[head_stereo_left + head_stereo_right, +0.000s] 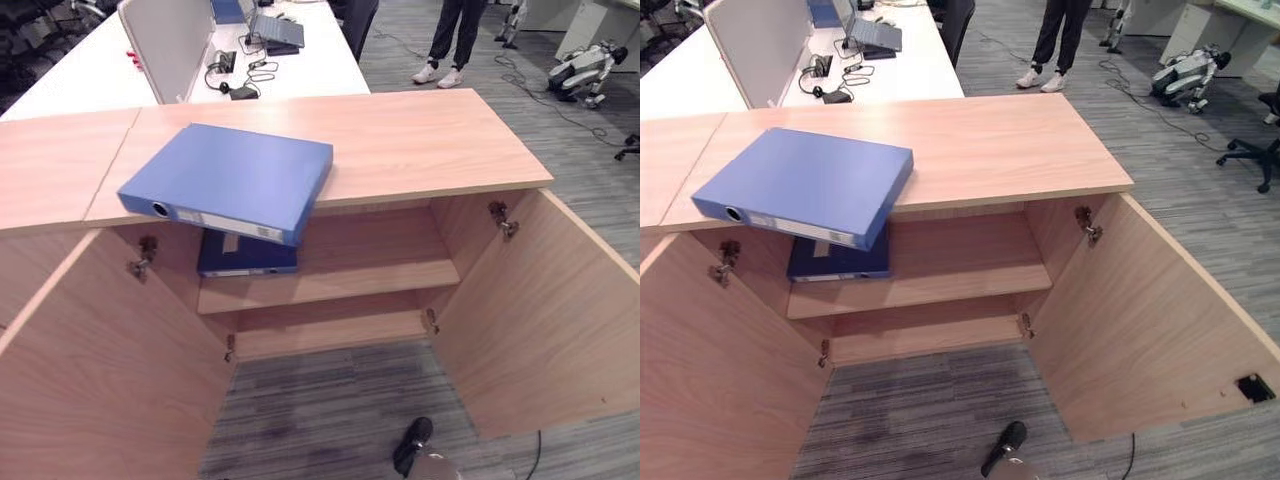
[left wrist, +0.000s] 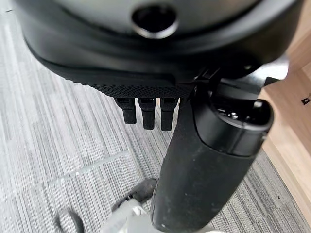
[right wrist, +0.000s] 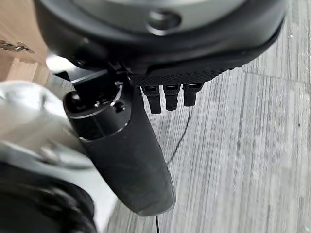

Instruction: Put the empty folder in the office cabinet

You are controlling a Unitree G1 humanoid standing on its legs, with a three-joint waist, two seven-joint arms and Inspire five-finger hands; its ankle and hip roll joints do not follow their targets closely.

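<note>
The folder (image 1: 228, 180) is blue and lies flat on the cabinet top (image 1: 420, 140), toward the 9 o'clock side of the head views. Its spine, with a ring hole and a white label, faces the camera. Its near corner overhangs the front edge of the top, above the cabinet opening. Nothing touches the folder.

Directly below that corner, a second, darker binder (image 1: 247, 256) lies flat on the upper shelf (image 1: 340, 280) at its 9 o'clock end. The lower shelf (image 1: 330, 333) sits just beneath the upper one.

Both cabinet doors stand wide open. The left door (image 1: 100, 370) swings out toward 7 o'clock, the right door (image 1: 545, 320) toward 4 o'clock. Metal hinges show at the inner edges of the opening.

The left hand (image 2: 146, 109) shows in its wrist view above grey striped carpet (image 2: 58, 126), well apart from the folder. Its fingers hang straight and side by side, its thumb extends forward, and it holds nothing. The right hand (image 3: 167, 94) shows in its wrist view in the same posture: fingers straight, thumb out, empty, over carpet.

Beyond the cabinet, at 12 o'clock, stands a white desk (image 1: 90, 70) carrying a laptop (image 1: 275, 28) and cables. A person (image 1: 450, 40) stands on the carpet at 1 o'clock. A small quadruped robot (image 1: 585, 68) lies at 2 o'clock.
</note>
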